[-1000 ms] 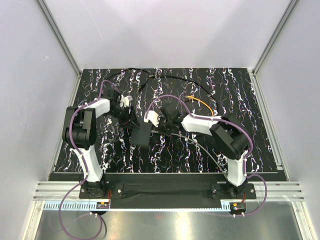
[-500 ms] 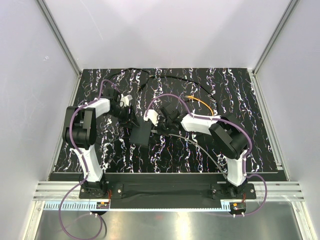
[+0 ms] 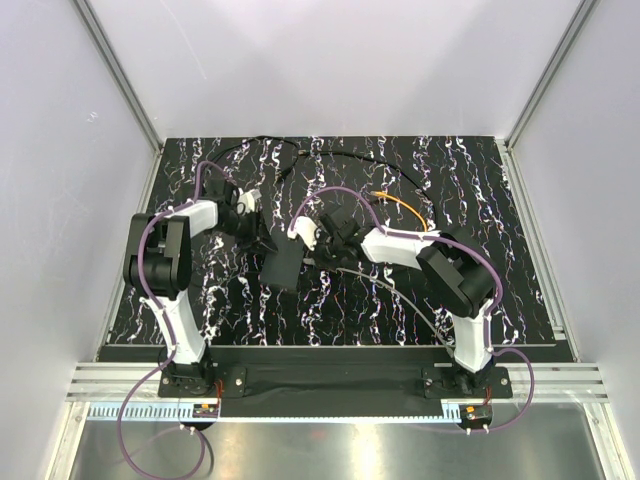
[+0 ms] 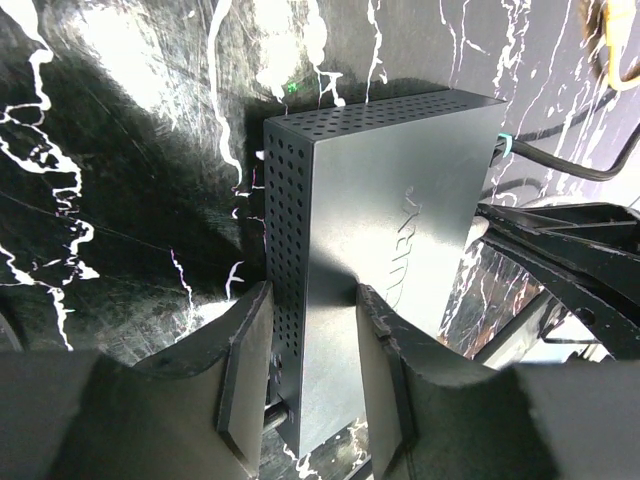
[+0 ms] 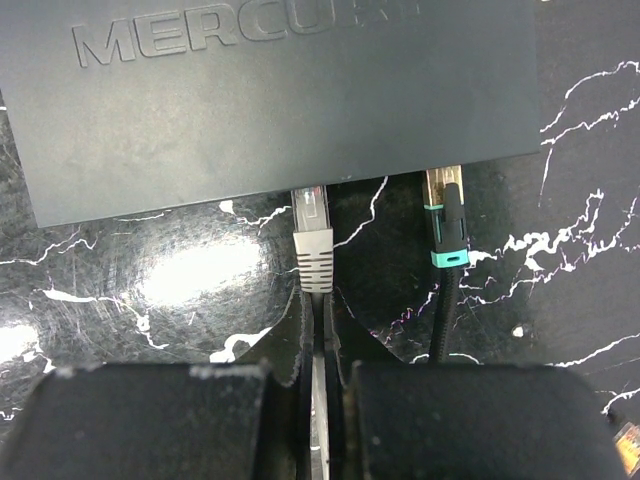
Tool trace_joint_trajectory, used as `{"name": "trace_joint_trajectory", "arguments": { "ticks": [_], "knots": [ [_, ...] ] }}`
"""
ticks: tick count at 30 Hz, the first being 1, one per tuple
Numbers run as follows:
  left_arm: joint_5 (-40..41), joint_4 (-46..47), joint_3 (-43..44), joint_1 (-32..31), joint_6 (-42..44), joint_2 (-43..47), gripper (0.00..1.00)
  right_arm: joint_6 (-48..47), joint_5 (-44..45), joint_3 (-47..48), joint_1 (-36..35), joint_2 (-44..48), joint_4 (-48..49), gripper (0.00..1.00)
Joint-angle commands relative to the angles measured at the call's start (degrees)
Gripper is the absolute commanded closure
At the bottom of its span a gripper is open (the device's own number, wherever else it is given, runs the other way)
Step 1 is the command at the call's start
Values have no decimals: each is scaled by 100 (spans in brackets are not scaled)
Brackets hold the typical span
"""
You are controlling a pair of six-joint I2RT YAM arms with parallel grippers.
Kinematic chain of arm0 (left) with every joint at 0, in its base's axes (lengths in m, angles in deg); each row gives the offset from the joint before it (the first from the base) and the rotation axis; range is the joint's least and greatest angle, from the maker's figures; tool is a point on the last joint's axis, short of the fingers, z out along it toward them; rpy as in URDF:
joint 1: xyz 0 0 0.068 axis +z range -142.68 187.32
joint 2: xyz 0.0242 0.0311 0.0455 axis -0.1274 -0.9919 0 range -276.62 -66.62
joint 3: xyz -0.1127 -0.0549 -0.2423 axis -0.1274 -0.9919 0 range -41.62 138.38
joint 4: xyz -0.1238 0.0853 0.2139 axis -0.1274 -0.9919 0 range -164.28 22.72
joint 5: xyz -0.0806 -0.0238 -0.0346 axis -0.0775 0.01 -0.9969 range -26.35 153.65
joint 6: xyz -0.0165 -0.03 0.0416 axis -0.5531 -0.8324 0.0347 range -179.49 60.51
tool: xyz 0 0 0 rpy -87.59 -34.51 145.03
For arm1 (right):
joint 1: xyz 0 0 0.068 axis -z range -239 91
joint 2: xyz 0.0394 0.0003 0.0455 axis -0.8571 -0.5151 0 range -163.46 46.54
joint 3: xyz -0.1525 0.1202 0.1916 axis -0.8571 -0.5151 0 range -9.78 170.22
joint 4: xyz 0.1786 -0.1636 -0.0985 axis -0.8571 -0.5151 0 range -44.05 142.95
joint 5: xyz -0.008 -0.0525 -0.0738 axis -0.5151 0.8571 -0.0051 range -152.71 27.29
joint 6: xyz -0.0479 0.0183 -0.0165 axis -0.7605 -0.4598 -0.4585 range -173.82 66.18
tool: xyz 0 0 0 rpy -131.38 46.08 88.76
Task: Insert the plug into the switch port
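The switch [image 3: 285, 265] is a flat matte-black box on the marbled mat; its thin edge with the switch port faces my right gripper [image 3: 322, 248]. In the right wrist view that gripper [image 5: 320, 300] is shut on the grey cable just behind the grey plug [image 5: 313, 240]. The plug's clear tip meets the edge of the switch [image 5: 280, 100]; how deep it sits is hidden. My left gripper [image 4: 310, 330] straddles the near end of the switch [image 4: 390, 200], with its pads against both faces.
A black cable with a teal band [image 5: 445, 225] is plugged into the same edge, right of the grey plug. An orange cable [image 3: 405, 208] loops behind the right arm. A thin black cord [image 3: 330, 155] runs along the back of the mat.
The left gripper's jaws have narrowed onto the switch. The right gripper has shifted slightly left with the plug, towards the switch's edge.
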Motion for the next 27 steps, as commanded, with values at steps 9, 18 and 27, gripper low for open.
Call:
{"name": "trace_joint_trajectory", "arguments": {
  "ticks": [9,18,27],
  "knots": [
    [-943,581,-482,-590,-527,-273,74,431,-592,1085,-526,-159,1410,100],
    [-1004,660,-587,-713,-597,-264,77,387,-636,1692,-552,-388,1173,100],
    [-671,414,-385,-468,-360,-36,59,-78,-425,966,-499,-38,839,99]
  ]
}}
